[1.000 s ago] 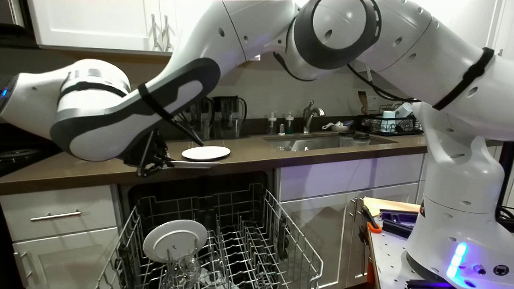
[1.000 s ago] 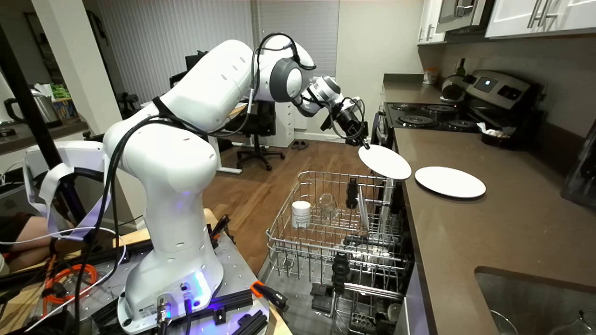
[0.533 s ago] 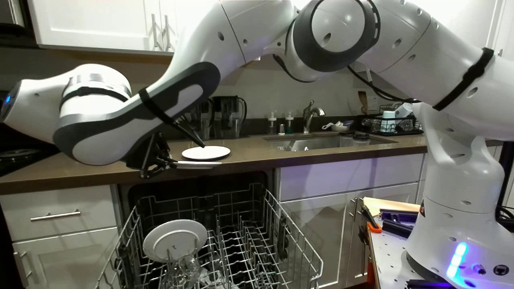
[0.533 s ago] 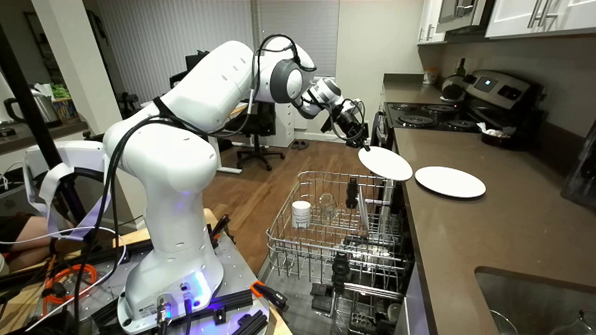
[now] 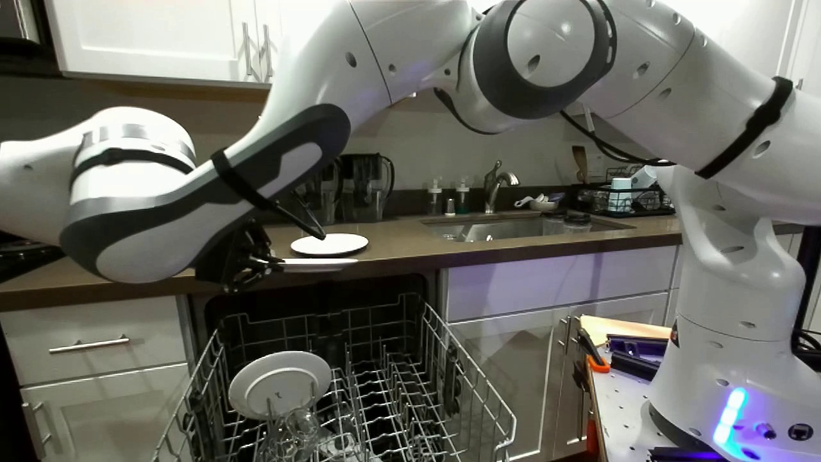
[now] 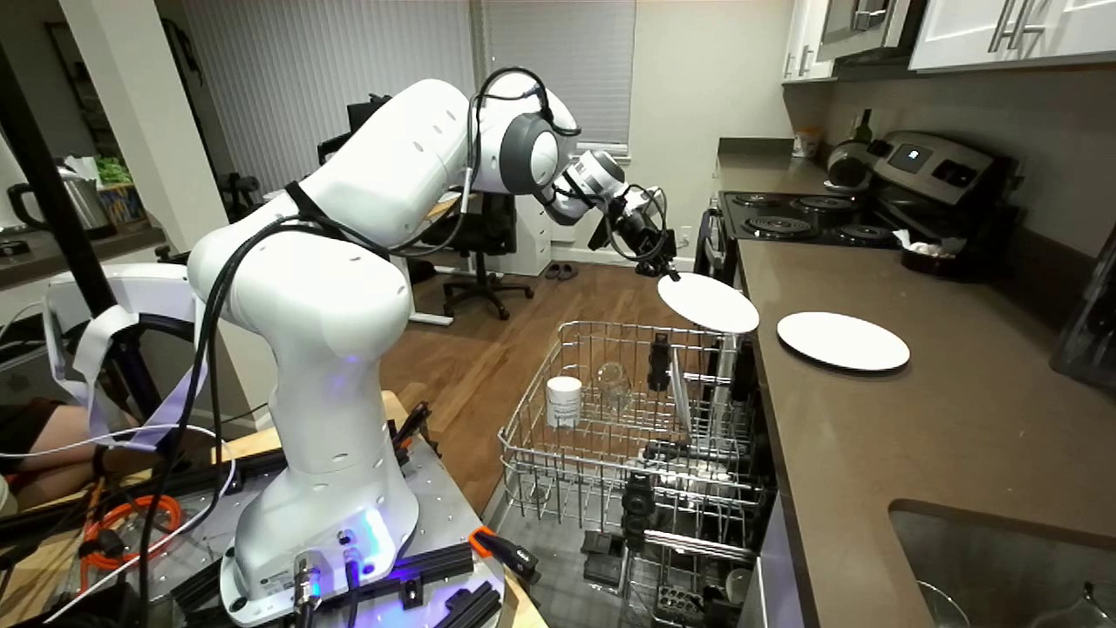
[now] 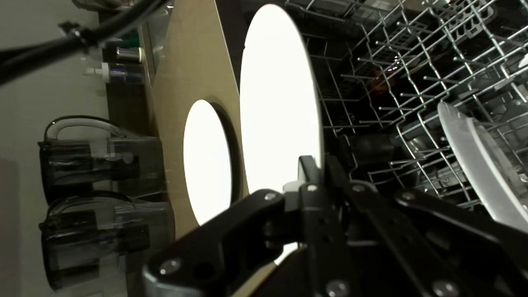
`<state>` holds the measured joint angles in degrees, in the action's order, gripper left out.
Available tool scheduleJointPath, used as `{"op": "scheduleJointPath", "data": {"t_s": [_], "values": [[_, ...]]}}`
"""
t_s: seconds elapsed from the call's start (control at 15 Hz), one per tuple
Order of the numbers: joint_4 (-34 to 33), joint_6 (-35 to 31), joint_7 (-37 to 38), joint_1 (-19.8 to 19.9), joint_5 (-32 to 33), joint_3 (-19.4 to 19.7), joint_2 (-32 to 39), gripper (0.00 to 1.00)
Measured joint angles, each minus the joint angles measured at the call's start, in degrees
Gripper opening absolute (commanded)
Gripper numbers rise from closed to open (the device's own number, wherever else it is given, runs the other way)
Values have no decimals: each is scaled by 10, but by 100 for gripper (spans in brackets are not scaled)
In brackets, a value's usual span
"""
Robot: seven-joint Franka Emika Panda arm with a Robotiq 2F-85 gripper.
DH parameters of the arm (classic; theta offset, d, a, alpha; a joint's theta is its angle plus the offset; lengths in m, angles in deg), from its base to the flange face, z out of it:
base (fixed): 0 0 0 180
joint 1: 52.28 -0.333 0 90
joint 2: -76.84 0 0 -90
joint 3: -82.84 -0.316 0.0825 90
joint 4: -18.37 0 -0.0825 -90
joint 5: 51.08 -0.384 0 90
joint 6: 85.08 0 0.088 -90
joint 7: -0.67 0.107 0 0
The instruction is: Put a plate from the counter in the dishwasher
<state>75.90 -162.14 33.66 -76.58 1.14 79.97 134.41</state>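
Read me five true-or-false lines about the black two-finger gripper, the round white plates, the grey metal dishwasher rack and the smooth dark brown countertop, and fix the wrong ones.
1. The black two-finger gripper is shut on the rim of a round flat white plate. True.
2. A round white dish with a ringed centre stands on edge in the grey metal wire rack. True.
3. The plate in the gripper rests on the rack. False: it is held in the air, higher than the rack.
4. The smooth dark brown countertop carries no plate. False: a second flat white plate lies on it.
5. Two clear pitchers with dark lids stand on the countertop. True.
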Motion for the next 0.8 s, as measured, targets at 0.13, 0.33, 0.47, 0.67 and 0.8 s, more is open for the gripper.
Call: {"op": "scheduleJointPath", "data": {"t_s": [0.13,0.33,0.47,0.67,0.8], "values": [[-2,12,2,-13,0,2,1,7],[-4,15,3,-26,0,1,1,7],[-4,10,3,-28,-2,-3,0,7],[-4,-17,2,-21,-13,-15,-4,7],[-3,-41,1,-10,-29,-25,-8,7]]}}
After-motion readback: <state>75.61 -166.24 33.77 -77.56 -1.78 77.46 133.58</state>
